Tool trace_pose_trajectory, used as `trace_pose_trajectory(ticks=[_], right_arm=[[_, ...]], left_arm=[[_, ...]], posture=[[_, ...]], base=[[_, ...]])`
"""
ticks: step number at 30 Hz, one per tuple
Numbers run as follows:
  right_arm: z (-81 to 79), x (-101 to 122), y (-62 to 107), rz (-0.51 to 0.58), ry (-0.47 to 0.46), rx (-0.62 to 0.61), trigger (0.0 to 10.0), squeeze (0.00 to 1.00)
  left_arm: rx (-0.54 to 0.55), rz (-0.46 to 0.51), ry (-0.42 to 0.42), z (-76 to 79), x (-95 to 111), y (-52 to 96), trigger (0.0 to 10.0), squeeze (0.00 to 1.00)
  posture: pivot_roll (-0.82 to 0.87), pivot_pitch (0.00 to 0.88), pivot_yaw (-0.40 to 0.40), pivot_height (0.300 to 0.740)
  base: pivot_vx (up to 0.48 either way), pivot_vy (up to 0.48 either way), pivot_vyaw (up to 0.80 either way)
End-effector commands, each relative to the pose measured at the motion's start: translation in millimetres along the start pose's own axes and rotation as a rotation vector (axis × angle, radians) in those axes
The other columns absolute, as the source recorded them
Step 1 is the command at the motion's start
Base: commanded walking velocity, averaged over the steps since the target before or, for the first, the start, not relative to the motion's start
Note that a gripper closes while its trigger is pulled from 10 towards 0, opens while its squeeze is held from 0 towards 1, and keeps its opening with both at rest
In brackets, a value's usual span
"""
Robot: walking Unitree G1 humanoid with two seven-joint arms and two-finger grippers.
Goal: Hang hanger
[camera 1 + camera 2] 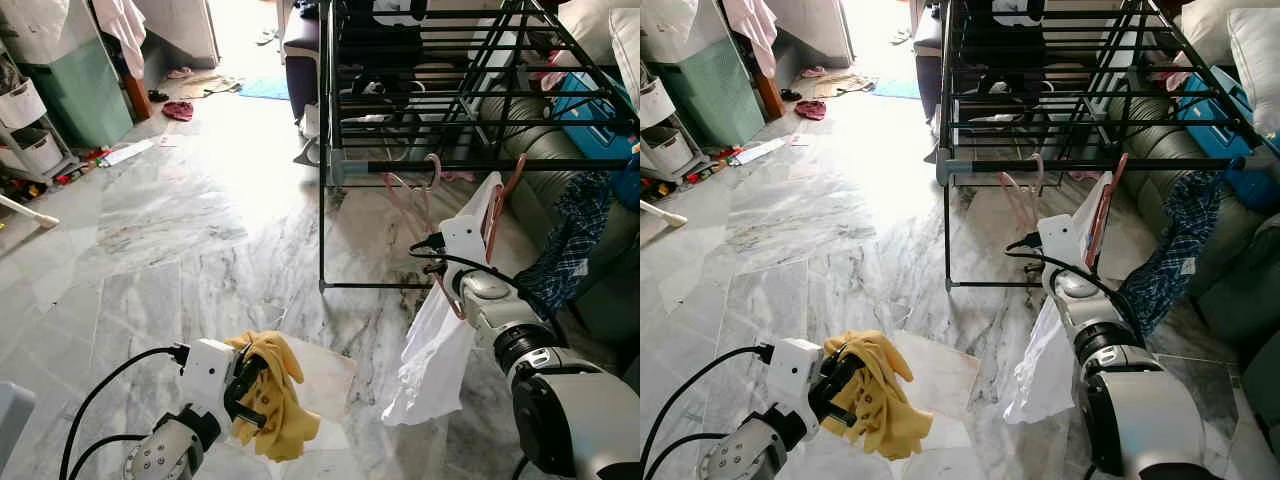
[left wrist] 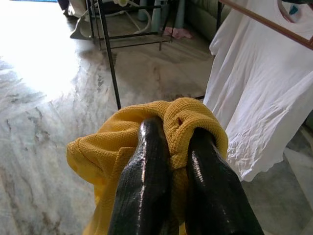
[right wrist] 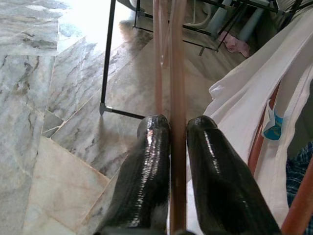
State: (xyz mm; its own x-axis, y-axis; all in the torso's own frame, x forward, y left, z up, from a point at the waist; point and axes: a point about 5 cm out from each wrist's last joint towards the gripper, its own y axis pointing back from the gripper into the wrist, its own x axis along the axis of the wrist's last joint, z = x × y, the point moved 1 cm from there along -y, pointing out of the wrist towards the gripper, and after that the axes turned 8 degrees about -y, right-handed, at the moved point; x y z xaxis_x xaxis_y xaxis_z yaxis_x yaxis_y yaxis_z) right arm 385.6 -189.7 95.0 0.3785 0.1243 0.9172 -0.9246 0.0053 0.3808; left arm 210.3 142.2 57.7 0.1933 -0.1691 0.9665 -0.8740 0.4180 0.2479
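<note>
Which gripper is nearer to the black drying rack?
Right. The right gripper holds an empty hanger just before the black drying rack; the left gripper, holding yellow cloth, is farther back.

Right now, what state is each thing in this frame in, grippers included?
Left gripper: shut on the yellow cloth, held above the floor.
Right gripper: shut on the pink hanger, raised toward the rack.
White T-shirt: draped on a separate, redder hanger, hanging down.
Black drying rack: standing unfolded; another pink hanger already hooked on its front bar.
Blue patterned garment: hanging off the rack's right side.
</note>
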Motion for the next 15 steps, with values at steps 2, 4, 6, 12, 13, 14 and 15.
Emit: trace_pose_trajectory(ticks=[2, 4, 6, 12, 13, 14, 15], right_arm=[[1.4, 4.6, -0.6, -0.002, 0.000, -0.001, 0.0, 0.00], [1.7, 4.4, -0.6, -0.003, 0.000, 0.000, 0.0, 0.00], [2.3, 4.0, -0.5, -0.008, 0.000, 0.002, 0.0, 0.00], [2.1, 5.8, -0.7, -0.008, 0.005, 0.009, 0.0, 0.00], [1.5, 8.5, -1.0, -0.002, 0.006, 0.013, 0.0, 0.00], [1.3, 10.2, -1.2, 0.005, 0.006, 0.013, 0.0, 0.00], [0.9, 12.3, -1.3, 0.015, 0.004, 0.014, 0.0, 0.00]], left_arm=[[0.002, 0.017, -0.019, -1.3, 3.3, -0.9, 10.0, 0.00], [0.002, 0.017, -0.020, -1.1, 3.1, -1.2, 10.0, 0.00], [0.000, 0.017, -0.021, -0.6, 3.3, -1.8, 10.0, 0.00], [-0.004, 0.008, -0.029, -0.7, 1.3, -3.2, 10.0, 0.00], [0.004, 0.009, -0.033, -1.8, 1.1, -3.7, 10.0, 0.00], [0.014, 0.010, -0.039, -2.9, 1.3, -4.1, 10.0, 0.00], [0.031, 0.011, -0.049, -4.7, 1.3, -4.3, 10.0, 0.00]], posture=[[0.16, 0.041, 0.011, 0.740], [0.16, 0.040, 0.011, 0.740], [0.16, 0.042, 0.012, 0.740], [0.16, 0.039, 0.009, 0.740], [0.16, 0.035, 0.007, 0.740], [0.16, 0.031, 0.006, 0.740], [0.16, 0.030, 0.005, 0.740]], base=[[0.000, 0.000, 0.00], [0.000, 0.000, 0.00], [0.000, 0.000, 0.00], [0.000, 0.000, 0.00], [0.000, 0.000, 0.00], [0.000, 0.000, 0.00], [0.000, 0.000, 0.00]])
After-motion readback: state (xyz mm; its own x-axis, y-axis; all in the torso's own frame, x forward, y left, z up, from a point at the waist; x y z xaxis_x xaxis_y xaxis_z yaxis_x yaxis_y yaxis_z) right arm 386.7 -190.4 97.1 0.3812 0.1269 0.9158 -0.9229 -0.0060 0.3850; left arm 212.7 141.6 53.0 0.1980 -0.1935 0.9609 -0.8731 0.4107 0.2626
